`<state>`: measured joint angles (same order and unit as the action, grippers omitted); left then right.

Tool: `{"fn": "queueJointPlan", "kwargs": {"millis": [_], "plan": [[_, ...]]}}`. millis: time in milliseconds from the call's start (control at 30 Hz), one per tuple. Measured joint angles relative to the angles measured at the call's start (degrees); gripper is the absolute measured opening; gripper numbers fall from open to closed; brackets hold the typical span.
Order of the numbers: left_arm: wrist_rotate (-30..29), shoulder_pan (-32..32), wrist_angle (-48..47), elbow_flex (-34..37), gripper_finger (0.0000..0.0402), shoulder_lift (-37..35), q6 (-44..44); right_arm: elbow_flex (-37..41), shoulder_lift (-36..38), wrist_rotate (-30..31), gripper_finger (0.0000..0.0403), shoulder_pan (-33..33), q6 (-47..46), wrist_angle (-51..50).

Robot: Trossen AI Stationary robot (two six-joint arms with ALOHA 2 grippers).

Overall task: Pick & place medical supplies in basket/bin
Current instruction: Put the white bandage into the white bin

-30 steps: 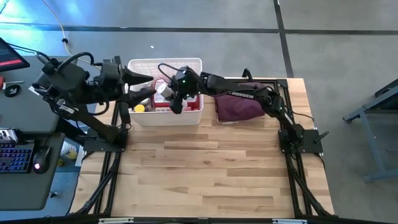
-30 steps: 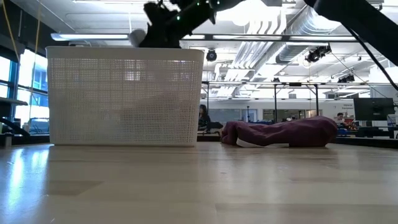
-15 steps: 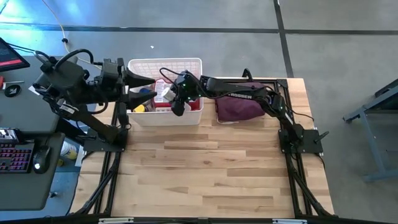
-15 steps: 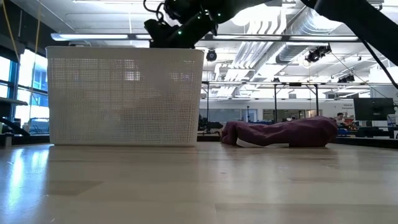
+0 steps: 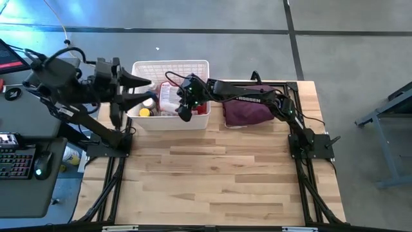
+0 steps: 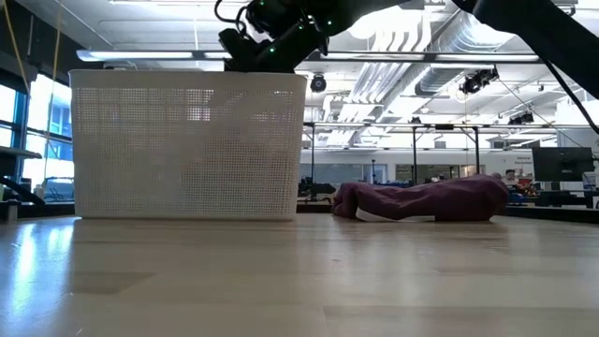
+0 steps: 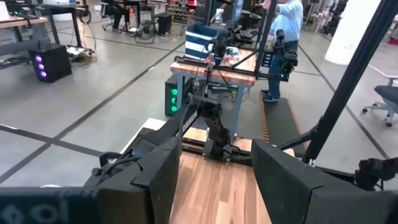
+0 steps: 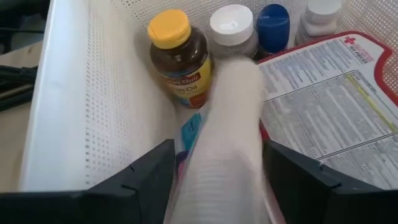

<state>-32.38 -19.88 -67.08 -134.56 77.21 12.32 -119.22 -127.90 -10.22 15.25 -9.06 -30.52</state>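
Right claw [image 5: 185,103] hangs over the near wall of the white basket [image 5: 193,64], inside its rim. Its fingers stand apart on either side of a pale roll [image 8: 227,134] in the right wrist view; whether they touch it or have let go, cannot tell. Roll lies in the basket against the lattice wall, resting partly on the flat printed sheet of the first-aid case [image 8: 336,93].

Left claw [image 5: 138,90] waits at the basket's left end, jaws apart, nothing between them.

Other supplies in the basket: brown bottle, yellow cap [image 8: 177,59]; white-capped bottle [image 8: 231,28]; blue-capped bottle [image 8: 273,25]. Maroon cloth bundle [image 5: 246,111] lies on the worktop [image 5: 212,174] right of the basket.

Risks, as I judge them: lifting out while a finger drags the roll would pull it back over the rim; a finger snagging the lattice could shift the basket; the roll may tip the bottles beside it.

Writing: "ROSSEN" on the right arm; brown bottle label ends in "Oil", brand line unclear. Red cross on the sheet's corner; its fine print is unreadable.
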Motion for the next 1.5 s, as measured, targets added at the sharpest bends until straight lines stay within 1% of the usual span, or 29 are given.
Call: {"fn": "queueJointPlan", "kwargs": {"millis": [333, 500, 633, 800, 933, 1133, 1233, 1367, 1500], "plan": [[-3.4, 0.0, -2.8, 0.0, 0.0231, -1.8, 3.2, 0.1, -0.1, 0.0, 0.0230, 0.0, -0.1, 2.1], [-3.8, 0.0, -3.0, 0.0, 0.0231, -1.7, 3.5, 0.2, -0.1, -0.8, 0.0229, 0.1, -4.7, 2.6], [-3.7, 0.0, -2.9, 0.0, 0.0231, -1.4, 3.5, 0.2, 1.8, -1.2, 0.0226, 0.3, -5.8, 3.1], [-3.7, 0.0, -2.9, 0.1, 0.0231, -1.3, 4.7, 0.2, 5.4, 1.5, 0.0215, 0.5, -6.0, 3.4], [-3.7, 0.0, -2.9, 0.0, 0.0231, -1.4, 4.7, 0.1, 7.6, 5.1, 0.0204, 0.5, -6.3, 3.9], [-3.6, 0.0, -2.9, 0.0, 0.0231, -1.3, 4.7, 0.0, 7.9, 9.6, 0.0187, 1.1, -7.4, 6.4], [-3.6, 0.0, -2.9, 0.0, 0.0231, -1.3, 4.7, 0.0, 6.8, 9.9, 0.0178, 1.8, -8.7, 9.6], [-3.6, 0.0, -2.9, 0.0, 0.0231, -1.3, 4.7, 0.0, 5.2, 9.0, 0.0165, 2.7, -11.6, 17.6], [-3.6, 0.0, -2.9, 0.0, 0.0231, -1.3, 4.7, 0.0, 4.0, 6.6, 0.0154, 3.5, -12.6, 24.2]]}}
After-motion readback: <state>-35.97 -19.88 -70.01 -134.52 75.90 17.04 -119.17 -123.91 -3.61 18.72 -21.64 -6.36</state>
